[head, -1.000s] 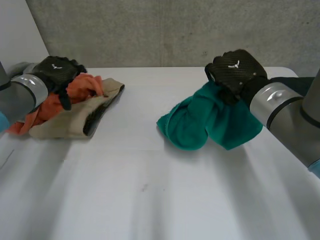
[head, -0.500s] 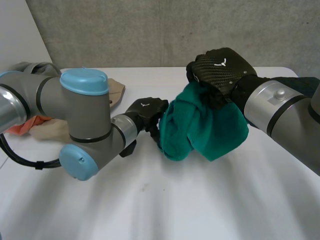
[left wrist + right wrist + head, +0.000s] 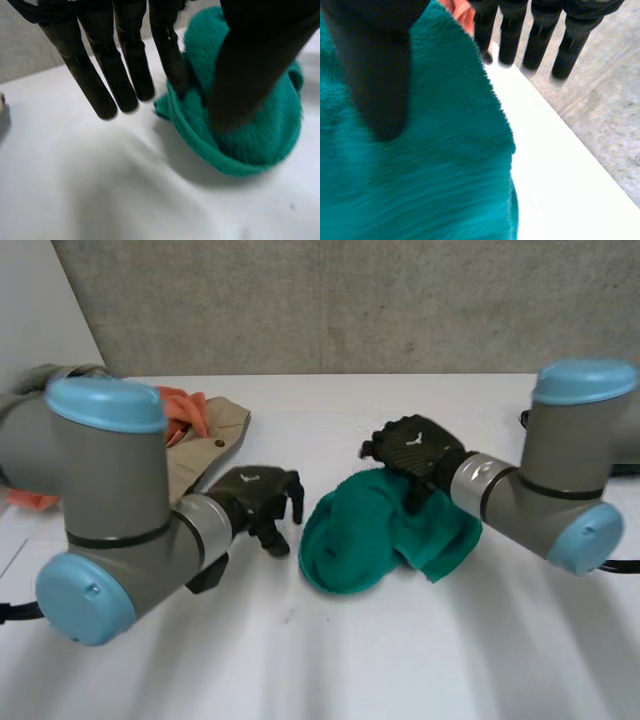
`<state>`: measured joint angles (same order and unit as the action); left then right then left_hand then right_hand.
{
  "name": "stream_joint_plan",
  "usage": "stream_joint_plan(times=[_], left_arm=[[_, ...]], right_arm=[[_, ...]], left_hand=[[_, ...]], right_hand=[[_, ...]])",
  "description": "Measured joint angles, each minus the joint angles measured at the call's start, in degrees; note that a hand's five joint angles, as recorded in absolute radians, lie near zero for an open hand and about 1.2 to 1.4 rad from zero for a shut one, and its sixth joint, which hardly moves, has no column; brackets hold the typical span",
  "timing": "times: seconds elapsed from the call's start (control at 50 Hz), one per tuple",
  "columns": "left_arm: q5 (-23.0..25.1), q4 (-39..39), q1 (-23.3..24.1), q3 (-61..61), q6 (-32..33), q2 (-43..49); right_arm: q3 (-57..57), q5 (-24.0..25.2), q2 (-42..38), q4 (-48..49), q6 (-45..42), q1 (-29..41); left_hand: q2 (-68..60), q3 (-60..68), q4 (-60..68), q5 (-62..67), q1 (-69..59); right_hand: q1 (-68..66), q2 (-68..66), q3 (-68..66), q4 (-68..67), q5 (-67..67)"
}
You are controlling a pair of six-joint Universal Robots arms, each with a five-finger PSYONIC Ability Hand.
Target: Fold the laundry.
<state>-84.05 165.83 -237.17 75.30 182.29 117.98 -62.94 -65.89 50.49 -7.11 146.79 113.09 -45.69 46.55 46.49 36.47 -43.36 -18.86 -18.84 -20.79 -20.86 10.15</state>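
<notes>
A crumpled teal cloth (image 3: 360,540) lies bunched near the middle of the white table (image 3: 400,660). My right hand (image 3: 415,450) rests on its far top side. In the right wrist view its fingers (image 3: 540,42) reach straight out past the teal cloth (image 3: 435,165) and the thumb lies on it, so the hand is open. My left hand (image 3: 255,500) hovers just beside the cloth's left edge. In the left wrist view its fingers (image 3: 125,65) hang straight at the edge of the teal cloth (image 3: 270,135), with the thumb above the cloth.
An orange garment (image 3: 185,410) and a beige garment (image 3: 215,435) are piled at the back left, partly behind my left arm (image 3: 110,530). My right arm (image 3: 560,490) bends in from the right. A grey wall runs behind the table.
My left arm swung from the pile at the left over to the teal cloth. My right hand lowered the cloth onto the table and let go of it.
</notes>
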Motion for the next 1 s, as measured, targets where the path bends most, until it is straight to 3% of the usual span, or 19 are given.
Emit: stream_joint_plan(times=[0.02,0.04,0.1,0.24,0.36,0.5,0.7,0.78,0.9,1.0], left_arm=[[-0.70,-0.03,0.24,-0.09,0.50,0.52],[-1.21,0.00,0.32,-0.23,0.76,0.76],[-2.57,0.43,-0.25,-0.76,1.28,0.50],[-3.40,2.91,-3.67,-1.12,3.18,-2.67],[-2.59,4.79,-5.44,-0.94,5.80,-4.24],[-2.22,5.97,-5.42,-0.25,7.38,-4.58],[-1.65,9.33,-4.41,1.13,8.57,-4.28],[-0.95,11.95,-4.21,1.98,10.42,-4.05],[1.17,16.15,-4.50,2.49,14.35,-2.06],[4.58,18.63,-4.91,1.06,17.53,1.67]], right_arm=[[1.38,-0.97,-1.82,-0.02,-1.89,0.13],[2.17,-1.83,-2.77,-0.05,-3.04,0.19],[3.24,-5.54,-3.47,-0.65,-4.44,0.34],[-1.63,-11.93,7.26,-3.46,3.47,-0.26],[-8.91,-12.65,18.76,-5.88,14.81,-3.50],[-20.13,-11.89,24.39,-8.38,25.37,-7.93],[-33.38,-9.13,22.88,1.22,31.89,-8.14],[-34.35,-11.44,18.74,10.03,34.64,-5.26],[-30.77,-17.31,13.25,16.94,36.34,-0.94],[-28.07,-19.70,12.01,16.77,36.34,0.96]], left_hand=[[12.93,-13.54,-13.79,-13.69,13.71],[18.14,-18.82,-19.25,-19.15,18.22],[22.44,-23.20,-23.91,-23.90,20.04],[23.80,-24.55,-25.03,-25.43,20.81],[25.02,-25.84,-26.27,-26.68,22.16],[26.29,-26.59,-27.27,-27.62,22.77],[31.11,-31.81,-32.07,-32.60,28.63],[33.93,-34.25,-35.09,-33.42,31.29],[33.93,-34.24,-35.09,-33.42,31.29],[33.94,-34.24,-35.09,-33.42,31.29]], right_hand=[[5.15,5.13,6.45,6.35,-5.70],[6.13,6.27,7.81,7.59,-6.95],[6.41,6.79,8.83,8.56,-7.45],[6.41,6.79,8.83,8.56,-7.48],[6.41,6.79,8.83,8.56,-7.48],[-3.50,-2.85,-1.39,-1.09,2.32],[-8.49,-8.16,-6.39,-6.94,8.02],[-17.78,-17.81,-15.75,-15.67,16.59],[-43.75,-44.60,-42.23,-42.21,42.33],[-46.06,-48.58,-46.99,-47.44,47.25]])
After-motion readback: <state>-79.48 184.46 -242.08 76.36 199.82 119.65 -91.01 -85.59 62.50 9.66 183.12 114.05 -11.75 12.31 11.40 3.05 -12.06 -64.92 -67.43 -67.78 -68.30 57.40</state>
